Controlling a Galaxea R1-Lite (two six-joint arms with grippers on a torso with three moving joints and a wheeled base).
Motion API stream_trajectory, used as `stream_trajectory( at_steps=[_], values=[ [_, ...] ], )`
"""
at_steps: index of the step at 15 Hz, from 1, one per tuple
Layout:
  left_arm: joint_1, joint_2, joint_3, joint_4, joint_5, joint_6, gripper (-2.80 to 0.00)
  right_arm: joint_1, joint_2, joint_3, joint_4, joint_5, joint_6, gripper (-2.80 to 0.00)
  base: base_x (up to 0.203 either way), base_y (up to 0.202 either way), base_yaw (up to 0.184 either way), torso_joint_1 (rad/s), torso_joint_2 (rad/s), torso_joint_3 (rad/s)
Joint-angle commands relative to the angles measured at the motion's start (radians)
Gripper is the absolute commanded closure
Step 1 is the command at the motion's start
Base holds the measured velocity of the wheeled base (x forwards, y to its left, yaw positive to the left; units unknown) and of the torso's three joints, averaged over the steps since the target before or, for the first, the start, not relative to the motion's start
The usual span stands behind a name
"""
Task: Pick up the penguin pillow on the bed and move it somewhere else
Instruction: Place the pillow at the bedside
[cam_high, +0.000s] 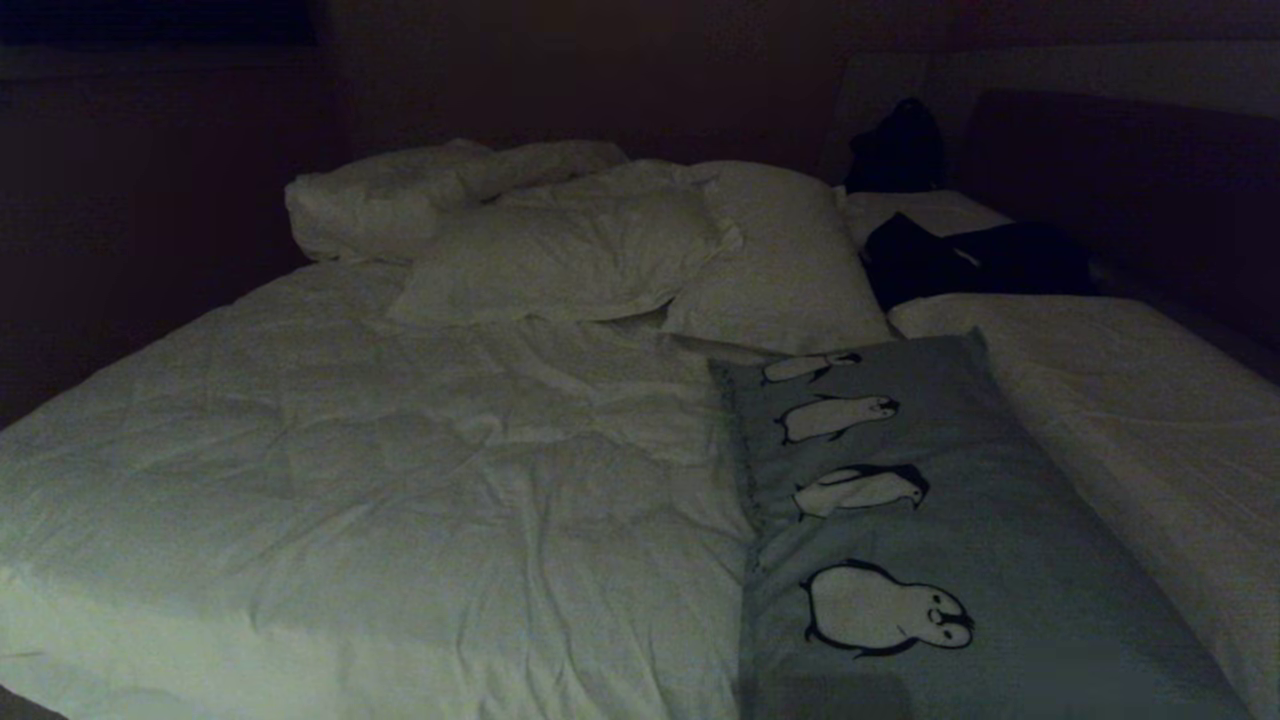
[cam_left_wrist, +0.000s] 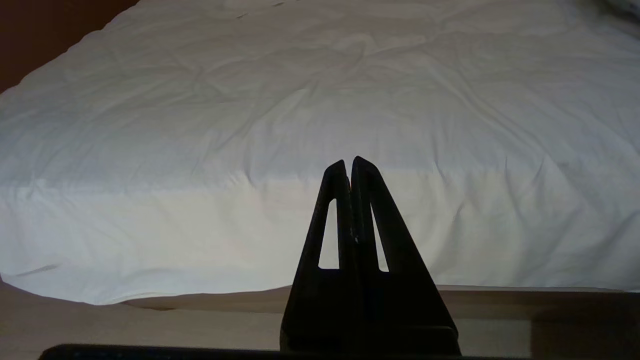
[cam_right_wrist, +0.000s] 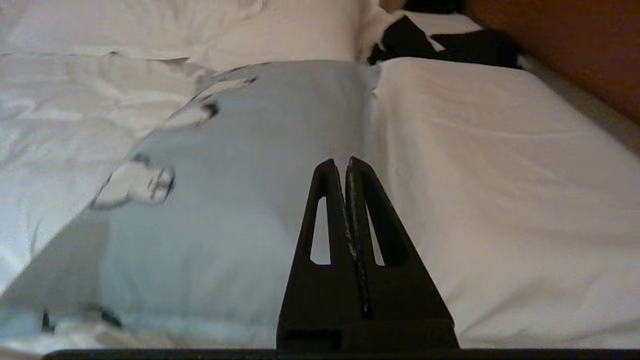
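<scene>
The penguin pillow (cam_high: 930, 530) is light blue-grey with a row of black-and-white penguins. It lies lengthwise on the right half of the bed (cam_high: 350, 480), on the rumpled white duvet. In the right wrist view the penguin pillow (cam_right_wrist: 235, 190) fills the near ground. My right gripper (cam_right_wrist: 340, 162) is shut and empty, low over the pillow's near end close to its right edge. My left gripper (cam_left_wrist: 348, 162) is shut and empty, hanging in front of the bed's near edge (cam_left_wrist: 200, 250). Neither arm shows in the head view.
White pillows (cam_high: 600, 250) are heaped at the bed's far end. A long white pillow (cam_high: 1130, 420) lies along the penguin pillow's right side. Dark clothing (cam_high: 970, 260) rests near the dark headboard (cam_high: 1150, 190). A wide stretch of duvet lies to the pillow's left.
</scene>
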Motion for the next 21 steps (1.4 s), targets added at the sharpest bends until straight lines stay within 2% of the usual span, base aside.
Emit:
stream_trajectory(
  at_steps=[1,4,9,11,13,15,17,19,21],
  values=[
    [-0.001,-0.002,0.002,0.0,0.0,0.001,0.0,-0.001,0.231,-0.087,0.0,-0.088,0.0,0.0,0.0,0.0,0.0,0.0,0.0,0.0],
    [0.001,-0.001,0.002,0.0,0.0,0.001,0.0,-0.001,0.515,-0.134,-0.052,-0.14,0.002,0.0,0.0,0.0,0.0,0.0,0.0,0.0],
    [0.001,-0.002,0.002,0.0,0.0,0.001,0.0,-0.008,0.994,-0.216,-0.332,-0.177,0.011,0.0,0.0,0.0,0.0,0.0,0.0,0.0],
    [0.001,-0.001,0.002,0.0,0.0,0.001,0.0,-0.009,1.137,-0.333,-0.383,-0.185,0.059,0.0,0.0,0.0,0.0,0.0,0.0,0.0],
    [0.001,-0.002,0.002,0.0,0.0,0.001,0.0,-0.01,1.274,-0.461,-0.388,-0.184,0.145,0.0,0.0,0.0,0.0,0.0,0.0,0.0],
    [0.001,-0.002,0.002,0.0,-0.001,0.001,0.0,-0.016,1.41,-0.536,-0.385,-0.182,0.203,0.0,0.0,0.0,0.0,0.0,0.0,0.0],
    [0.001,-0.002,0.002,0.0,0.0,0.001,0.0,-0.021,1.527,-0.587,-0.397,-0.182,0.247,0.0,0.0,0.0,0.0,0.0,0.0,0.0],
    [0.001,0.0,0.002,0.0,-0.001,0.001,0.0,-0.035,1.614,-0.611,-0.483,-0.181,0.291,0.0,0.0,0.0,0.0,0.0,0.0,0.0],
    [0.001,-0.002,0.002,0.0,0.0,0.001,0.0,-0.039,1.645,-0.61,-0.529,-0.177,0.294,0.0,0.0,0.0,0.0,0.0,0.0,0.0]
  ],
)
